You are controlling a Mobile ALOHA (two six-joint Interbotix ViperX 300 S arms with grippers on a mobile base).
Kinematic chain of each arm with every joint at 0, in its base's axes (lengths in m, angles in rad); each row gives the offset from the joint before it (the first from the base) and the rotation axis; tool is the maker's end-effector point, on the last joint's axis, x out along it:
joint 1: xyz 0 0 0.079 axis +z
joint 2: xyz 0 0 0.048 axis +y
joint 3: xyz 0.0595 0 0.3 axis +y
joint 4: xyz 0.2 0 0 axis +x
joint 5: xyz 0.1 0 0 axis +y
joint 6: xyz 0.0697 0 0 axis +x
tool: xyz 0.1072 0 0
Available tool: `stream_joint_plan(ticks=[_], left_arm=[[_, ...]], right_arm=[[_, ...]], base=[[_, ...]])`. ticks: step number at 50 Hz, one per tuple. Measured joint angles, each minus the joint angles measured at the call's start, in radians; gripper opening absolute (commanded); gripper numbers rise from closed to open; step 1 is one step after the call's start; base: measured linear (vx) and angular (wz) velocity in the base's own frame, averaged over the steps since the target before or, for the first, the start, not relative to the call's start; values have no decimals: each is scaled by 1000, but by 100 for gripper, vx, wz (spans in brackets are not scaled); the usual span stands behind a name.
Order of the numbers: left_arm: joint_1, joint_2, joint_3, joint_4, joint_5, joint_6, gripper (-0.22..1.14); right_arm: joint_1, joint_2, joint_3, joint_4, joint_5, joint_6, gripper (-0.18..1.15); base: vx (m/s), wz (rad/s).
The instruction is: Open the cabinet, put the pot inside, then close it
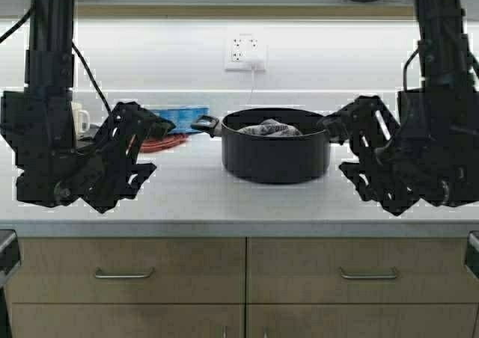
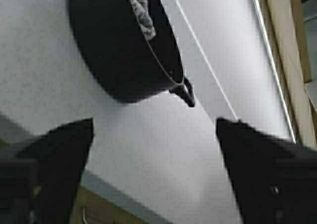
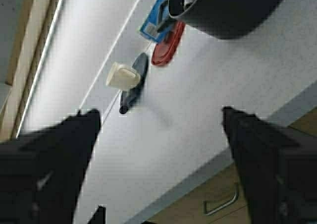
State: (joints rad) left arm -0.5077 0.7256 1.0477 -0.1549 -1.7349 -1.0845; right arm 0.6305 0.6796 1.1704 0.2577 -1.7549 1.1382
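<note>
Fronting the scene, tan drawer fronts (image 1: 123, 267) run under the pale table (image 1: 187, 196). Over its near edge hang the left pincer (image 1: 138, 145) and right pincer (image 1: 352, 145), both spread wide and empty. Mid-table sits the black pot (image 1: 275, 155), cloth inside. Toward the far left edge lie a red lid (image 1: 161, 141), a blue packet (image 1: 183, 117) and a cream mug (image 1: 79, 118). Behind, a wall socket (image 1: 245, 52).

The high camera is looking forward and down from behind both arms at the tabletop (image 1: 187, 196). Each wrist camera is peering closely past its own fingers, both catching the pot (image 1: 275, 155).
</note>
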Motion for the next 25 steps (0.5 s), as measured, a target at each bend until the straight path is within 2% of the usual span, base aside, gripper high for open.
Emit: stream_joint_plan(ticks=[8,25], left_arm=[[17,-18,0,-23,-2,23,103],[63,-23,-17,-25,-2,25,103]], right_arm=[[-28,2,-48,-38,-3,-58,103],[-44,69,-137,-28,-3,-51,103]], base=[[27,-8],[21,-3]])
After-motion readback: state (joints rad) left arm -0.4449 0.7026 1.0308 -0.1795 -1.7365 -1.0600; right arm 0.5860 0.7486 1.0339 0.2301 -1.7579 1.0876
